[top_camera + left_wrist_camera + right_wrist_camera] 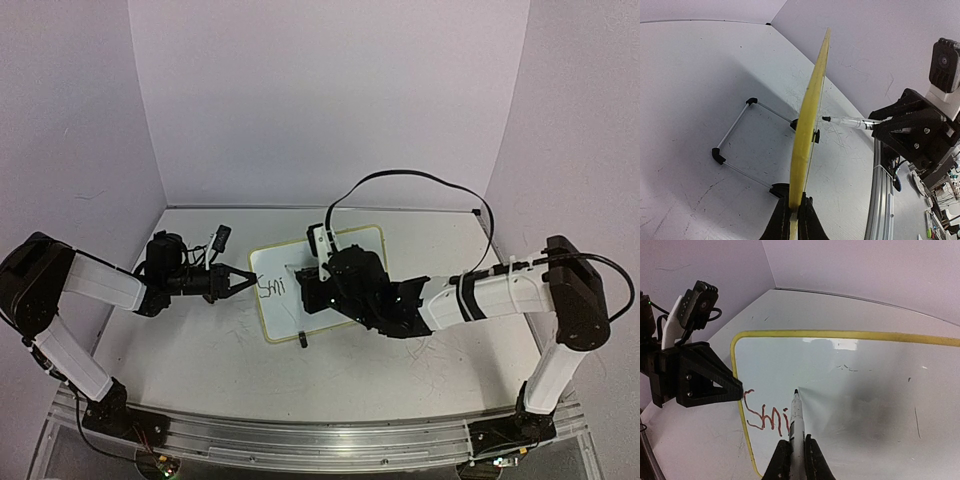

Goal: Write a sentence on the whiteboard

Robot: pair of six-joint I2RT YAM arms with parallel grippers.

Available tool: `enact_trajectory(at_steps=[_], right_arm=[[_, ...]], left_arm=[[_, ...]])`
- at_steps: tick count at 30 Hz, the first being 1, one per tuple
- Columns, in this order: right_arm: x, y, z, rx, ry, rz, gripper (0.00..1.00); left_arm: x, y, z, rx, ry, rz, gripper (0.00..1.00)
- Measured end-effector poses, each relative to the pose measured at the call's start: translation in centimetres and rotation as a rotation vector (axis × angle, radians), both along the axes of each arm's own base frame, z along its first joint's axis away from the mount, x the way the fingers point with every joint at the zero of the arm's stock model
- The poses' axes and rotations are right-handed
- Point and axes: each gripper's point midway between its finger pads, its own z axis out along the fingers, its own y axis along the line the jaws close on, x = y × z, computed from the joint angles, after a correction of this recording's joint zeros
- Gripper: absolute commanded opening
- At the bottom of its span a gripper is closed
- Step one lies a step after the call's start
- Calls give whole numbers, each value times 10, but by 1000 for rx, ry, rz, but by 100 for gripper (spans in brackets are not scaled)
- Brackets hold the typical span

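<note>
Marker (796,422) in right jaws, whiteboard (865,400) cut off, sentence (762,416) only "Smi"

The whiteboard (865,390) face is glossy and smooth, its rim (840,334) matt yellow. The tabletop (690,75) is matt white and scuffed. The left tool (794,210) and right tool (796,455) look like matt black plastic; the marker (797,422) looks like shiny plastic.

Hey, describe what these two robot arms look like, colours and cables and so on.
The left arm and right arm are white boxy links with bulky black joints. The left claw and right claw are black and angular. A thin black cable loops from the right arm.
</note>
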Motion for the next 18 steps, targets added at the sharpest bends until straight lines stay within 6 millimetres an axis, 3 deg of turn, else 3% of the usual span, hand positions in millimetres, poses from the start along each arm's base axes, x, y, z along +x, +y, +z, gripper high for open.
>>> enact_trajectory(at_steps=[18], right_arm=[[0,6,1,-1,-4,20,0]], left_arm=[[0,0,0,0,0,0,0]])
